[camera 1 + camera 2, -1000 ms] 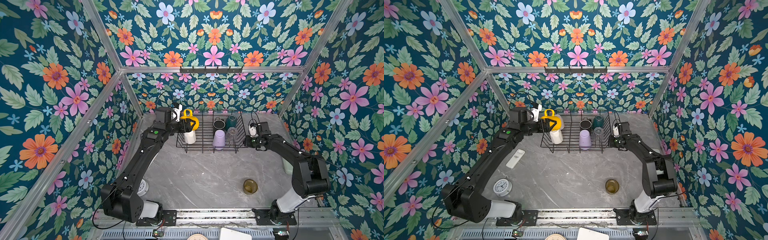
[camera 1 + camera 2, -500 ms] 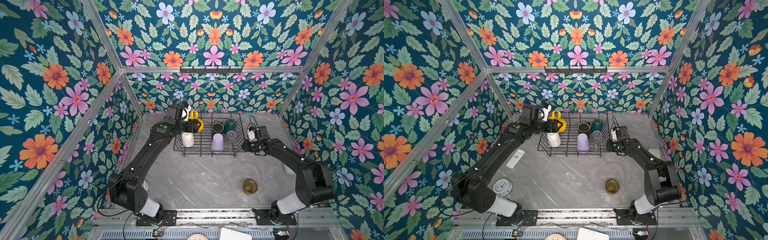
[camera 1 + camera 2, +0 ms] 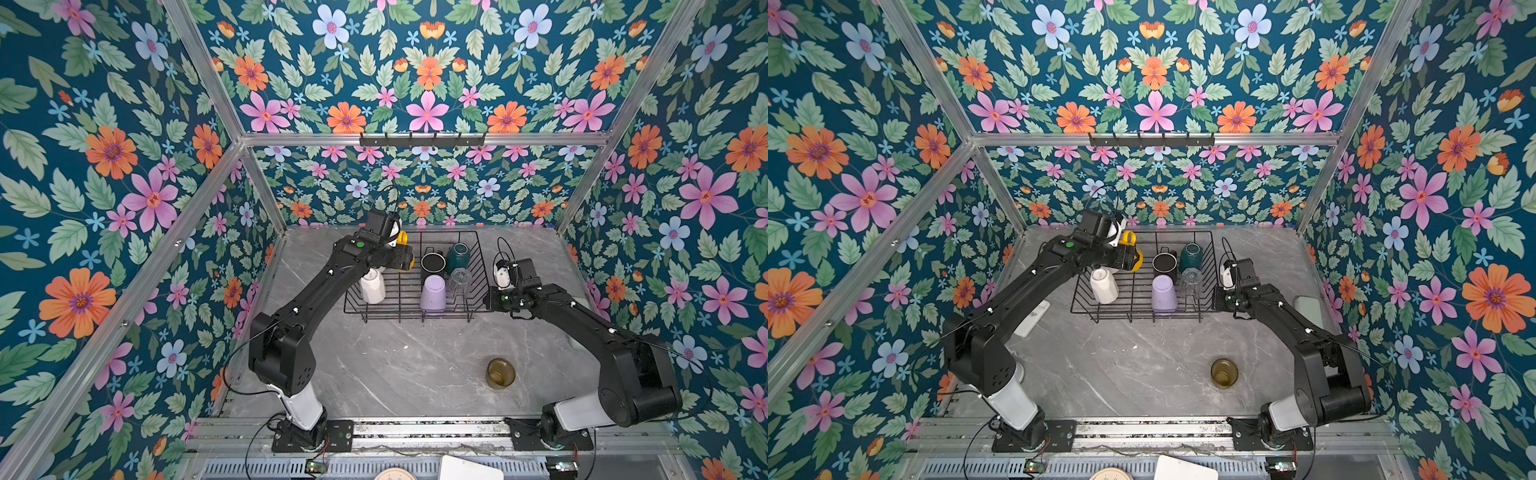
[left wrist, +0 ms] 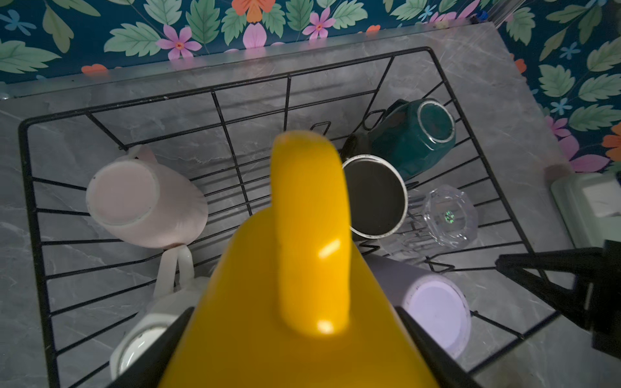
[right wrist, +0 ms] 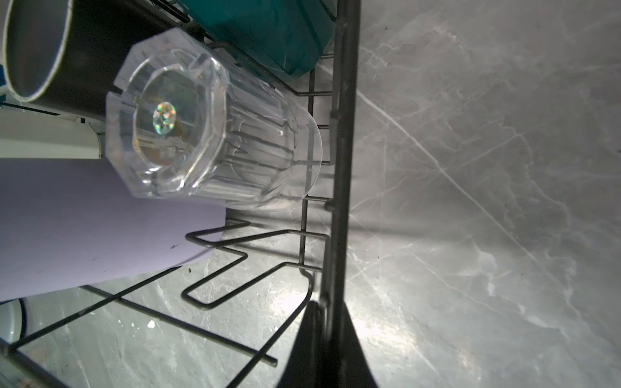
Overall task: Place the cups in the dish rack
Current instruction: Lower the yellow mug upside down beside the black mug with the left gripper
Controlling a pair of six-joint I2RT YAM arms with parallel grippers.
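Note:
My left gripper is shut on the yellow mug, held handle-up over the back left of the dish rack. My right gripper is shut on the rack's right rim wire. Upside down in the rack are a white mug, lavender tumbler, clear glass, black mug, dark green mug and pale pink mug. An amber glass stands upright on the table in front.
A white remote-like object lies on the table under the left arm. A pale green object sits by the right wall. A black hook rail hangs on the back wall.
The left arm has carried the yellow mug to the right, over the rack. The rack has slid a little towards the front with the right gripper on its rim.

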